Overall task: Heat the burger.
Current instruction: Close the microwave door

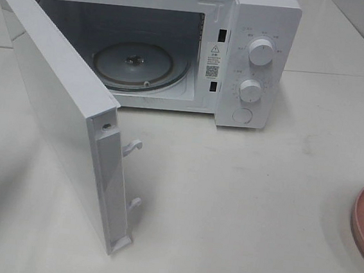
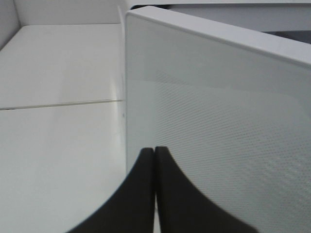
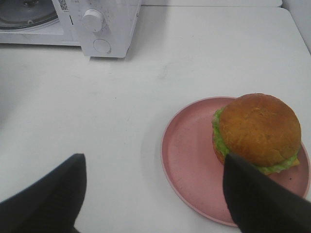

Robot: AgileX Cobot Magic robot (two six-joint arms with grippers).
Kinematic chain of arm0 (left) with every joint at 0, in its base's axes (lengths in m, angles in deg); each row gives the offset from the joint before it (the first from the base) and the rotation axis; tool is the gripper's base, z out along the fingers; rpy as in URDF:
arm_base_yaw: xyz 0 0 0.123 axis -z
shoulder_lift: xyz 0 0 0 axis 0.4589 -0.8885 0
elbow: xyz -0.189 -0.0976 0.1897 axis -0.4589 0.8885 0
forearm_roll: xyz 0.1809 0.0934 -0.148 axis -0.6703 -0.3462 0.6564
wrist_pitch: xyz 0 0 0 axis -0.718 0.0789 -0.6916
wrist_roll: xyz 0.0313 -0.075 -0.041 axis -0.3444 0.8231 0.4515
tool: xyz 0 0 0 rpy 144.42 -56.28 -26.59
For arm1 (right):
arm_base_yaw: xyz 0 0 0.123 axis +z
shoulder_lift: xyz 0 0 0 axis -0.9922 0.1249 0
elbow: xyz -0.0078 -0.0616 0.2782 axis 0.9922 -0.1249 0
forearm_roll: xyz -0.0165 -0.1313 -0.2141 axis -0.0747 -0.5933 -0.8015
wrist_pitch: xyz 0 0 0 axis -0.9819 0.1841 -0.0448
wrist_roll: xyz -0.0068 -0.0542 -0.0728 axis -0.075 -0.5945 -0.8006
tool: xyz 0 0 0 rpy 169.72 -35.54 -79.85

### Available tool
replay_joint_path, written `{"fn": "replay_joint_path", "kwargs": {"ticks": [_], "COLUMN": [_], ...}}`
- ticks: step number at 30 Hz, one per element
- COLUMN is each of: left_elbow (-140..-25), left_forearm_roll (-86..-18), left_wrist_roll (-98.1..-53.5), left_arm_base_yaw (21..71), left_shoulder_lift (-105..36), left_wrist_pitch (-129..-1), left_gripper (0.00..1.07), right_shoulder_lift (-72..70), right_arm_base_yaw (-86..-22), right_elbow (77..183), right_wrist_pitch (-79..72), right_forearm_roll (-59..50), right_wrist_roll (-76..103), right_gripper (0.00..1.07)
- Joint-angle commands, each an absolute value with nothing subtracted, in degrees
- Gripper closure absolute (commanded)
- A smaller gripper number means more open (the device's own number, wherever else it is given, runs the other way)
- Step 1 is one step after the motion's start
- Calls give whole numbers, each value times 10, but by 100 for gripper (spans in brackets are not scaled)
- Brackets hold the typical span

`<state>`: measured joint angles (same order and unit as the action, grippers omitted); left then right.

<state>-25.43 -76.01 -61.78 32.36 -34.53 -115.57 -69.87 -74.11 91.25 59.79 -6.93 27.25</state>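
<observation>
1. Burger [image 3: 257, 130] sits on a pink plate [image 3: 187, 155], toward one side of the plate, with green lettuce showing under its brown top bun.
2. Plate rests on the white table [image 1: 239, 213] at the table's right edge; in the high view only a sliver of the plate shows there.
3. Microwave [image 1: 260, 28] stands at the table's far edge, its door [image 1: 55, 118] swung wide open toward the near left, and the glass turntable [image 1: 140, 68] inside is bare.
4. Right gripper [image 3: 155, 194] hangs above the table just beside the plate, its jaws spread wide and holding nothing; one fingertip [image 3: 257, 199] overlaps the plate's rim in the wrist view.
5. Left gripper [image 2: 154, 160] has its jaws pressed together, empty, close to the outer face of the open door.
</observation>
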Motion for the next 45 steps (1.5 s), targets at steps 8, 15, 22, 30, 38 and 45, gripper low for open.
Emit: {"fn": "replay_joint_path", "kwargs": {"ticks": [8, 15, 22, 30, 38, 45], "left_elbow": [-254, -254, -266, -332, -423, -505], "left_forearm_roll": [-726, -638, -554, -487, -436, -411], "left_wrist_roll": [-620, -642, -675, -695, -724, -770], "left_arm_base_yaw": [399, 488, 569, 645, 683, 695], "left_shoulder_lift": [-469, -534, -564, -608, -638, -659], "left_wrist_pitch": [-1317, -1402, -1417, -1416, -1329, -1280], "left_gripper": [107, 107, 107, 107, 107, 107], "right_shoulder_lift": [-713, -713, -713, -713, -713, -713], "right_arm_base_yaw": [-745, -745, -745, -745, -745, -745], "right_elbow": [912, 912, 912, 912, 912, 912], "right_wrist_pitch": [594, 594, 594, 594, 594, 594], "right_forearm_roll": [-67, -67, -67, -68, -68, -68], "right_wrist_roll": [266, 266, 266, 266, 266, 266], "right_gripper": [32, 32, 32, 32, 32, 32]}}
